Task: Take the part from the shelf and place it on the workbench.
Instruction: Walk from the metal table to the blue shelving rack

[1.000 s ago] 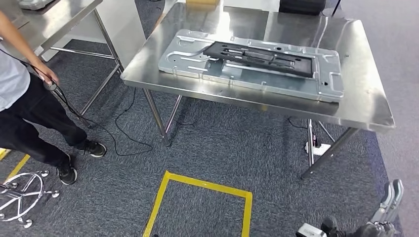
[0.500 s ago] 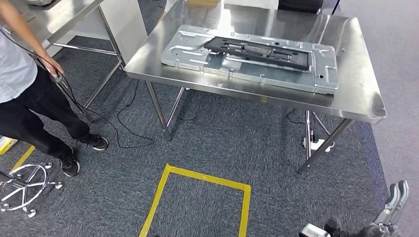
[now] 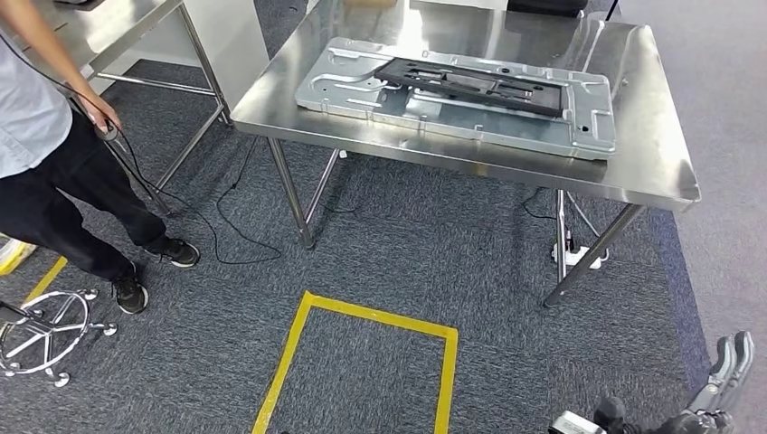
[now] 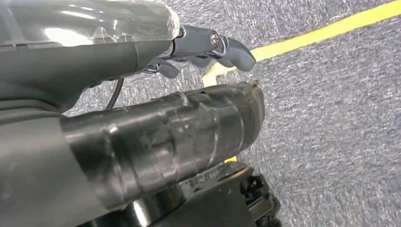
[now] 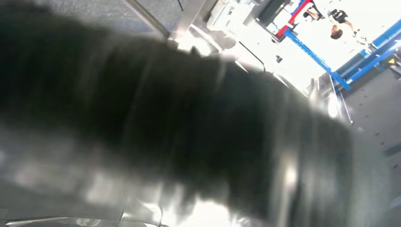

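A long flat black part (image 3: 479, 83) lies on a grey stamped metal plate (image 3: 362, 90), which rests on the steel workbench (image 3: 651, 154) ahead of me. My right hand (image 3: 719, 384) points up at my right side, its fingers (image 3: 734, 357) straight and nothing in it. In the right wrist view its thumb (image 5: 189, 123) is a dark blur. My left hand (image 4: 156, 94) hangs over the carpet, with its grey fingers (image 4: 222, 45) and taped thumb (image 4: 189, 127) apart and nothing between them.
A person (image 3: 45, 136) stands at the left holding a corded handle, beside a second steel table (image 3: 118, 27). A chair base (image 3: 45, 330) sits at lower left. A yellow taped square (image 3: 298, 362) marks the carpet. A power strip (image 3: 579, 258) lies under the workbench.
The whole picture has shifted: the camera has moved, so the workbench sits higher in the frame. The black part stays on the plate. Both hands still have nothing in them.
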`<state>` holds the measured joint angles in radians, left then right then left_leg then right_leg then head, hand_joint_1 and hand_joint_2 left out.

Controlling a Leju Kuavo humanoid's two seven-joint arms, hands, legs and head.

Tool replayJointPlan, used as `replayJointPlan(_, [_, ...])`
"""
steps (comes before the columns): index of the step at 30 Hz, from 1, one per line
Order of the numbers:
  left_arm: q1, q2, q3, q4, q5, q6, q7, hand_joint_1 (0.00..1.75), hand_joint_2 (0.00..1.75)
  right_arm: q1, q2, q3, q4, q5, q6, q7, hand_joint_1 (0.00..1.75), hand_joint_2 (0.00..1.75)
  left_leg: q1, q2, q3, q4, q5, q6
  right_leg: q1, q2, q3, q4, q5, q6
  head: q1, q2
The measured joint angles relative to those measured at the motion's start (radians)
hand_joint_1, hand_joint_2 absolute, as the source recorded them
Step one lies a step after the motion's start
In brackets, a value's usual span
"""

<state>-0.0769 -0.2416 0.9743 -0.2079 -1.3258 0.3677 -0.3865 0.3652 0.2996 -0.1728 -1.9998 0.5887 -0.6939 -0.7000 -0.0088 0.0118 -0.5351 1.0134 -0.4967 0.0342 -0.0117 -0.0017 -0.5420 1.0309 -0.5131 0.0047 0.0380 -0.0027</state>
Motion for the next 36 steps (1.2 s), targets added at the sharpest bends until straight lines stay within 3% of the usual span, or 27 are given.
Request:
replayJointPlan(2, [0.000, 0.000, 0.000, 0.000, 0.000, 0.000, 0.000, 0.00, 0.00, 0.000, 0.001, -0.001, 0.000, 0.017, 0.000, 0.000, 0.00, 1.75, 0.002, -0.002, -0.011, 0.023, -0.018, -0.010, -0.002, -0.004, -0.002, -0.005, 0.007, -0.012, 0.000, 0.000])
replayJointPlan(3, [0.000, 0.000, 0.000, 0.000, 0.000, 0.000, -0.001, 0.00, 0.00, 0.000, 0.001, -0.001, 0.000, 0.025, 0.000, 0.000, 0.00, 1.75, 0.004, -0.003, -0.028, 0.059, -0.043, -0.016, -0.004, -0.008, -0.004, -0.008, 0.010, -0.018, 0.000, 0.000])
replayJointPlan(5, [0.001, 0.000, 0.000, 0.000, 0.000, 0.000, -0.001, 0.00, 0.00, 0.000, 0.002, -0.003, 0.000, 0.038, 0.000, 0.000, 0.00, 1.75, 0.009, -0.004, -0.083, 0.182, -0.110, -0.026, -0.003, -0.016, -0.010, -0.008, 0.013, -0.024, 0.000, 0.000])
replayJointPlan(7, [0.003, 0.000, 0.000, 0.000, 0.000, 0.000, -0.001, 0.00, 0.00, 0.000, 0.002, -0.006, 0.000, 0.045, 0.000, 0.000, 0.00, 1.75, 0.012, -0.003, -0.124, 0.276, -0.141, -0.031, -0.001, -0.027, -0.015, -0.007, 0.015, -0.026, 0.000, 0.000])
replayJointPlan(8, [0.004, 0.000, 0.000, 0.000, 0.000, 0.000, -0.001, 0.00, 0.00, 0.000, 0.002, -0.007, 0.000, 0.046, 0.000, 0.000, 0.00, 1.75, 0.012, -0.003, -0.119, 0.272, -0.127, -0.031, 0.000, -0.034, -0.015, -0.006, 0.015, -0.026, 0.000, 0.000])
replayJointPlan(9, [0.005, 0.000, 0.000, 0.000, 0.000, 0.000, -0.001, 0.00, 0.00, 0.000, 0.002, -0.008, 0.000, 0.047, 0.000, 0.000, 0.00, 1.75, 0.012, -0.001, -0.096, 0.229, -0.097, -0.029, 0.000, -0.040, -0.015, -0.005, 0.015, -0.026, 0.000, 0.000])
replayJointPlan(11, [0.003, 0.000, 0.000, 0.000, 0.000, 0.000, -0.001, 0.00, 0.00, 0.000, 0.002, -0.011, 0.000, 0.048, 0.000, 0.000, 0.00, 1.75, 0.009, 0.019, -0.023, 0.086, -0.034, -0.021, 0.002, -0.055, -0.011, -0.005, 0.014, -0.023, 0.000, 0.000])
replayJointPlan(13, [-0.001, 0.000, 0.000, 0.000, 0.000, 0.001, -0.002, 0.00, 0.00, 0.001, 0.003, -0.014, 0.000, 0.050, 0.000, 0.000, 0.00, 1.75, 0.002, 0.037, 0.013, 0.003, -0.013, -0.011, 0.005, -0.068, -0.012, -0.004, 0.015, -0.015, 0.000, 0.000])
replayJointPlan(15, [0.000, 0.001, 0.000, 0.000, 0.000, 0.001, -0.002, 0.00, 0.00, 0.001, 0.005, -0.016, 0.000, 0.050, 0.000, 0.000, 0.00, 1.75, -0.002, 0.029, 0.009, -0.008, -0.012, -0.001, 0.006, -0.082, -0.011, -0.006, 0.018, -0.005, 0.000, 0.000])
replayJointPlan(17, [0.004, 0.001, 0.000, 0.000, 0.000, 0.001, -0.002, 0.00, 0.00, 0.000, 0.007, -0.017, -0.001, 0.052, 0.000, 0.000, 0.00, 1.75, 0.004, 0.013, 0.011, -0.019, 0.000, 0.010, 0.004, -0.074, -0.011, 0.004, 0.006, 0.006, 0.001, 0.000])
replayJointPlan(19, [0.002, 0.001, 0.000, 0.000, 0.001, 0.000, -0.001, 0.00, 0.00, 0.002, 0.007, -0.019, -0.002, 0.055, 0.000, 0.002, 0.00, 1.75, 0.008, -0.001, 0.012, -0.027, 0.011, 0.021, 0.002, -0.037, -0.042, 0.079, -0.046, 0.014, 0.001, 0.000])
replayJointPlan(21, [0.001, 0.001, -0.001, 0.000, 0.009, 0.000, 0.000, 0.00, 0.00, 0.006, 0.006, -0.021, 0.001, 0.060, 0.000, 0.016, 0.00, 1.75, 0.006, -0.017, 0.005, -0.024, 0.014, 0.025, 0.001, -0.012, -0.101, 0.207, -0.110, 0.016, 0.001, 0.000])
replayJointPlan(22, [0.002, 0.001, -0.002, 0.000, 0.016, 0.000, 0.001, 0.00, 0.00, 0.008, 0.005, -0.023, 0.005, 0.062, 0.000, 0.024, 0.00, 1.75, 0.005, -0.027, 0.002, -0.021, 0.014, 0.026, 0.001, -0.009, -0.121, 0.251, -0.121, 0.017, 0.001, 0.000])
replayJointPlan(23, [0.004, 0.001, -0.003, 0.000, 0.022, -0.001, 0.002, 0.00, 0.00, 0.008, 0.004, -0.025, 0.011, 0.068, 0.000, 0.030, 0.00, 1.75, 0.004, -0.038, 0.001, -0.019, 0.015, 0.026, 0.000, -0.007, -0.125, 0.261, -0.112, 0.016, 0.001, 0.000])
replayJointPlan(25, [0.005, 0.001, -0.005, 0.000, 0.027, -0.001, 0.005, 0.00, 0.00, 0.006, 0.003, -0.037, 0.038, 0.093, 0.000, 0.034, 0.00, 1.75, 0.003, -0.061, -0.001, -0.011, 0.013, 0.024, -0.001, 0.006, -0.081, 0.169, -0.045, 0.013, 0.001, 0.000])
replayJointPlan(27, [0.003, 0.000, -0.008, 0.000, 0.027, -0.001, 0.008, 0.00, 0.00, 0.001, 0.003, -0.061, 0.081, 0.119, 0.000, 0.038, 0.00, 1.75, 0.002, -0.083, -0.007, -0.001, 0.011, 0.018, -0.004, 0.043, -0.027, 0.052, -0.001, 0.009, 0.001, 0.000])
replayJointPlan(29, [0.002, 0.000, -0.011, 0.000, 0.028, 0.000, 0.009, 0.00, 0.00, -0.015, 0.001, -0.094, 0.146, 0.135, 0.005, 0.055, 0.00, 1.75, 0.004, -0.101, -0.018, 0.006, 0.011, 0.008, -0.003, 0.061, -0.011, 0.010, 0.002, 0.004, 0.000, 0.000])
replayJointPlan(31, [0.004, 0.000, -0.012, 0.000, 0.031, 0.000, 0.012, 0.00, 0.00, -0.049, -0.005, -0.138, 0.256, 0.135, 0.026, 0.079, 0.00, 1.75, 0.008, -0.110, -0.027, 0.007, 0.013, -0.004, -0.002, 0.045, -0.012, 0.002, 0.009, -0.004, 0.001, 0.000])
replayJointPlan(33, [0.005, 0.000, -0.012, 0.000, 0.035, 0.000, 0.014, 0.00, 0.00, -0.088, -0.014, -0.195, 0.394, 0.141, 0.043, 0.090, 0.00, 1.75, 0.008, -0.082, -0.042, 0.038, -0.010, -0.014, -0.005, 0.025, -0.009, -0.007, 0.014, -0.016, -0.001, 0.000])
replayJointPlan(35, [0.004, 0.000, -0.013, 0.000, 0.035, 0.000, 0.016, 0.00, 0.00, -0.133, -0.031, -0.267, 0.566, 0.182, 0.033, 0.085, 0.00, 1.75, 0.010, -0.040, -0.088, 0.138, -0.070, -0.023, -0.006, -0.001, -0.009, -0.011, 0.016, -0.023, -0.004, 0.000])
replayJointPlan(36, [0.003, 0.000, -0.014, 0.000, 0.035, 0.000, 0.017, 0.00, 0.00, -0.156, -0.042, -0.307, 0.660, 0.210, 0.025, 0.079, 0.00, 1.75, 0.013, -0.030, -0.117, 0.200, -0.100, -0.027, -0.005, -0.015, -0.010, -0.011, 0.016, -0.024, -0.005, 0.000])
